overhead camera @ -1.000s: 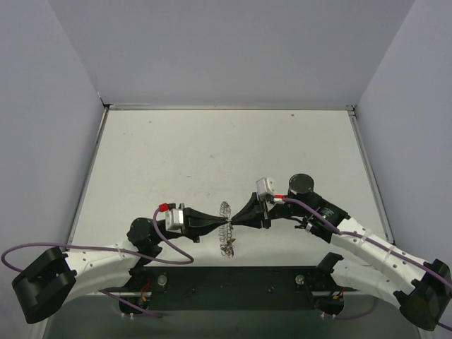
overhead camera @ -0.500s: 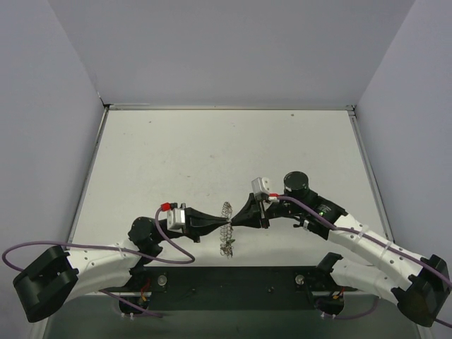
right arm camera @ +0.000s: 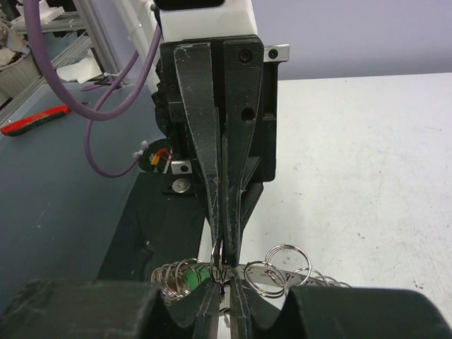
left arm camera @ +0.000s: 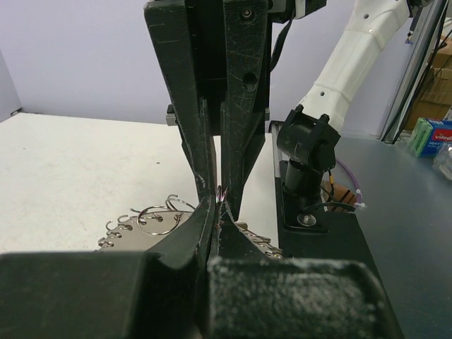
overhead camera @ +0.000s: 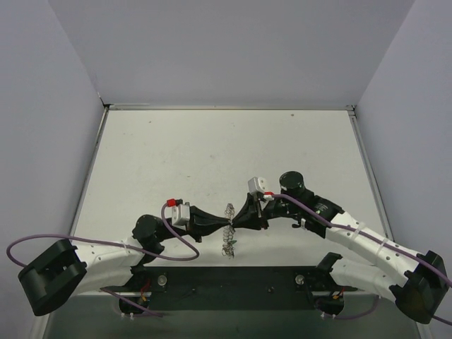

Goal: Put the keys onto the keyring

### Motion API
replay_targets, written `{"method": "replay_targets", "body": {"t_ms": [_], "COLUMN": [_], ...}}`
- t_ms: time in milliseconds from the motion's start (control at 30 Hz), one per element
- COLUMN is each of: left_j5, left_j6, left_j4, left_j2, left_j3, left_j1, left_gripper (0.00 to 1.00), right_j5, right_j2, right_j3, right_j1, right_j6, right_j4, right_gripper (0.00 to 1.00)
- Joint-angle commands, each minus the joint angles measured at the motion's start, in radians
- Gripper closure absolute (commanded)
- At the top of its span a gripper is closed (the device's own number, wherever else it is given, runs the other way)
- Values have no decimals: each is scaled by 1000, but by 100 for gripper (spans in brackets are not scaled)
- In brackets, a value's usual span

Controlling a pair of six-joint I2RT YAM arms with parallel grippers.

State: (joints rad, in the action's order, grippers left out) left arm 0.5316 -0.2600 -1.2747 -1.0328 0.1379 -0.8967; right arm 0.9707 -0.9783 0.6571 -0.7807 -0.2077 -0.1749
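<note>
The keyring (overhead camera: 227, 227) hangs edge-on and spring-like between my two grippers near the table's front edge. My left gripper (overhead camera: 220, 224) is shut on its rim from the left. In the left wrist view (left arm camera: 216, 212) the jaws are pressed together, with the ring's jagged band (left arm camera: 141, 229) to their left. My right gripper (overhead camera: 237, 220) meets it from the right. In the right wrist view (right arm camera: 224, 293) its fingers are slightly open around the ring, just below a small loop (right arm camera: 218, 258). A green key head (right arm camera: 188, 279) shows behind the coils. Other keys are hidden.
The black base plate (overhead camera: 233, 279) with both arm mounts runs along the near edge just below the ring. White walls close the table (overhead camera: 212, 148) on the left, back and right. Purple cables (overhead camera: 176, 247) loop beside the arms.
Both grippers have moved down a little. Their tips are still close together at the keyring.
</note>
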Motion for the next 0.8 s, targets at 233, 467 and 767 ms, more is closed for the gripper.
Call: {"method": "replay_targets", "body": {"t_ms": [233,467,767], "left_j5": [-1,-4,-2], "left_j6": [22,38,33], "left_j4": [-207,-166,-172], "left_j2": [51,83,77], "left_j3": [42,40,42], "left_j1": [-4,-2,-1], "left_gripper": [100,100,100], "right_j5": [-128,-107,-67], "right_j2": [162,168,125], "right_j3": [23,21,7], "right_j1": [-19,-22,-23], "right_j6": [-87,-56,30], "right_j4": [6,-31,-169], "right_gripper": [50,45,62]}}
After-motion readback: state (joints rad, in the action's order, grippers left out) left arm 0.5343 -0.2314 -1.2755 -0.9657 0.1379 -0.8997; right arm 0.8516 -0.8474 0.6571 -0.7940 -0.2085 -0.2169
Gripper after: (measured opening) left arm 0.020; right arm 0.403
